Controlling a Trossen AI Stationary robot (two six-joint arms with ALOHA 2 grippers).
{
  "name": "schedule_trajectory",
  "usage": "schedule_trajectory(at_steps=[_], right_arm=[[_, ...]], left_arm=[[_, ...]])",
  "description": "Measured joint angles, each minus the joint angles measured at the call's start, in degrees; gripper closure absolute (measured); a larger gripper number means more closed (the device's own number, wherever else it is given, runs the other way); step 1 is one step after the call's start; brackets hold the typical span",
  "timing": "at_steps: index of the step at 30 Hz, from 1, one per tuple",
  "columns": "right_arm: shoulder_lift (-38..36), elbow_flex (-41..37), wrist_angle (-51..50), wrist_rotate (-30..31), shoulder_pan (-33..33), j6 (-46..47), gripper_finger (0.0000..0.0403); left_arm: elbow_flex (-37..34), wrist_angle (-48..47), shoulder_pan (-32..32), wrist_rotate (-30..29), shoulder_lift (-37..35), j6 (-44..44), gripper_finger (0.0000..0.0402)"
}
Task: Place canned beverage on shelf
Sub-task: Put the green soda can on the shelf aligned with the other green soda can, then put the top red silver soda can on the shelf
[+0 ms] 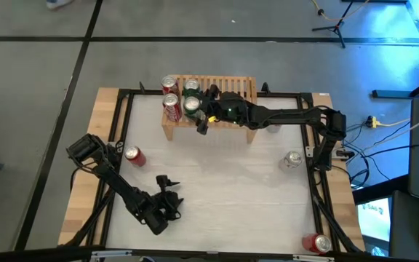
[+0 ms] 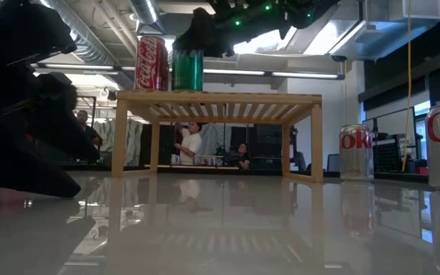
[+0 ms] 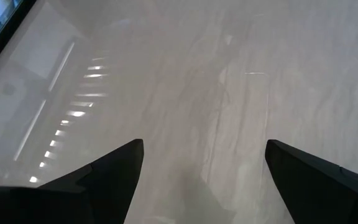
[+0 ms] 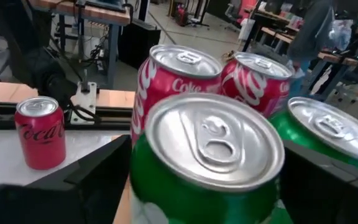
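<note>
Straddling a green can [image 4: 207, 155] on the shelf [image 1: 228, 89], the right hand [image 1: 201, 110] seems spread wide, possibly touching

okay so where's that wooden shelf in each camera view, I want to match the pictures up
High view: shelf at the table's far edge, centre, cans on its left end.
Low view: the wide rack in mid-picture, two cans showing on top at its left.
Left wrist view: not in it.
Right wrist view: hidden under the cans.
Shared landmark: the red cans on the shelf.

Two blk arms, green LEDs [image 1: 229, 110]
</note>
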Motion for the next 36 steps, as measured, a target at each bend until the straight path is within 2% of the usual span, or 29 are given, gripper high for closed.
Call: schedule_trajectory(at_steps=[6, 14, 26, 32, 36], right_arm=[[0.0, 0.01, -0.75, -0.24, 0.0, 0.0, 0.0006], [-0.83, 0.01, -0.55, -0.23, 0.0, -0.44, 0.0025], [-4.06, 0.01, -0.38, -0.22, 0.07, -0.7, 0.0026], [-10.05, 0.06, -6.17, -0.16, 1.34, -0.7, 0.0026], [-15.25, 0.06, -15.54, -0.22, 3.2, -0.7, 0.0026]], left_arm=[[0.0, 0.0, 0.0, 0.0, 0.0, 0.01, 0.0065], [0.0, 0.0, 0.0, -0.02, 0.0, 0.01, 0.0065], [0.0, 0.0, 0.0, -0.05, 0.0, 0.01, 0.0065], [0.0, 0.0, 0.0, -0.46, 0.04, 0.05, 0.0065], [0.0, 0.01, 0.0, -0.66, 0.04, 0.18, 0.0065]])
